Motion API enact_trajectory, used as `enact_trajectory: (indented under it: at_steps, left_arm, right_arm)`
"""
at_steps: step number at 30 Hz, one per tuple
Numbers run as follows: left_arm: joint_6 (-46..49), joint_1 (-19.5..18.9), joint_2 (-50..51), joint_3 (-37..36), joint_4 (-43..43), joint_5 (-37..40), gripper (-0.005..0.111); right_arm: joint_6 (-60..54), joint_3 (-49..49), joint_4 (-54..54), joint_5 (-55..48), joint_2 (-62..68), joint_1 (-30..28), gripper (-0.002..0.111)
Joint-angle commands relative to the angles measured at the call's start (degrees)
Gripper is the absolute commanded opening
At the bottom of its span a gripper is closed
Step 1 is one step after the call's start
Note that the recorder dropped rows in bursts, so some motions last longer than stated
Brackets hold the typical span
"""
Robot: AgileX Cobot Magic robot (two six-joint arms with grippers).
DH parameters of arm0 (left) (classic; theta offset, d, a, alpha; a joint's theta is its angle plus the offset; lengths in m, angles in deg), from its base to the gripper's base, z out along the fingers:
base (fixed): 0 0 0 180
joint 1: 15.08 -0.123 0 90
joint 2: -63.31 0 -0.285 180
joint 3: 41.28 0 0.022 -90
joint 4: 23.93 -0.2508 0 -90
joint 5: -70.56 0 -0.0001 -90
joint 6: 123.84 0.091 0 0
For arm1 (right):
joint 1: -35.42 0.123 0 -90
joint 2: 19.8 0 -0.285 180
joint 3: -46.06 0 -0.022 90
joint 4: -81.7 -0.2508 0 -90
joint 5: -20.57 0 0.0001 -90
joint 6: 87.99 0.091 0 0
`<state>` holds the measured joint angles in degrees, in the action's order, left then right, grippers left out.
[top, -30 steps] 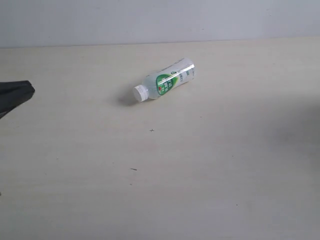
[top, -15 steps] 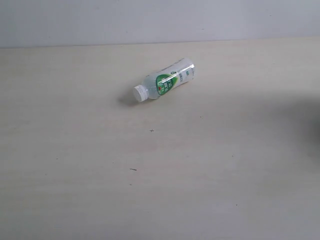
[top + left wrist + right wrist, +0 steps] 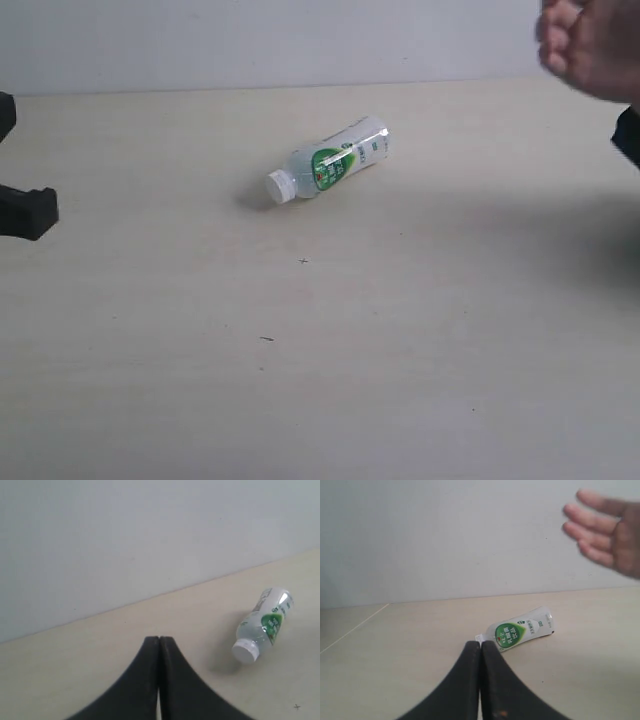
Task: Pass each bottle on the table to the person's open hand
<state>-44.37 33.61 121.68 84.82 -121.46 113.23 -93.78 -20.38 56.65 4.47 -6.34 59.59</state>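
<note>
bottle, clear with a green-white label and white cap, is lying on its side on the bench, toward the far edge, with its cap pointing to the left of the exterior view. left jaws are sitting pressed fully together, gripping nothing, well apart from it. right jaws are likewise sitting closed and empty. a person's hand is hovering at the far right, fingers extended.

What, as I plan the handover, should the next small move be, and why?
Probably open the right gripper and ease it toward the bottle: its jaws are shut, the bottle lies on its side, and a hand is held out.
</note>
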Motion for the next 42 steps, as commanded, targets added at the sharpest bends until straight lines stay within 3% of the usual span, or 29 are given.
enact_trajectory:
  at_steps: [1, 7, 11, 21, 31, 42]
  left_arm:
    - [-3.21, -0.21, -7.83, -5.6, -2.42, -3.02, 0.0]
    - [-3.49, -0.21, -27.03, -12.03, -2.42, -4.08, 0.0]
    - [4.42, -0.21, -36.22, -12.95, -2.42, -12.25, 0.0]
    - [14.45, -0.21, -46.19, -15.53, -2.42, -36.17, 0.0]
    - [14.45, -0.21, -50.58, -16.09, 1.07, -33.5, 0.0]
    - [14.47, -0.21, -50.58, -23.31, 3.15, -35.5, 0.0]
  right_arm:
    - [-0.19, -0.11, -0.04, 0.79, -0.29, -0.2, 0.0]
    - [-0.19, -0.11, -0.04, 0.79, -0.29, -0.2, 0.0]
    - [-0.19, -0.11, -0.04, 0.79, -0.29, -0.2, 0.0]
    - [-0.19, -0.11, -0.04, 0.79, -0.29, -0.2, 0.0]
    - [-0.19, -0.11, -0.04, 0.79, -0.29, -0.2, 0.0]
    - [-0.19, -0.11, -0.04, 0.79, -0.29, -0.2, 0.0]
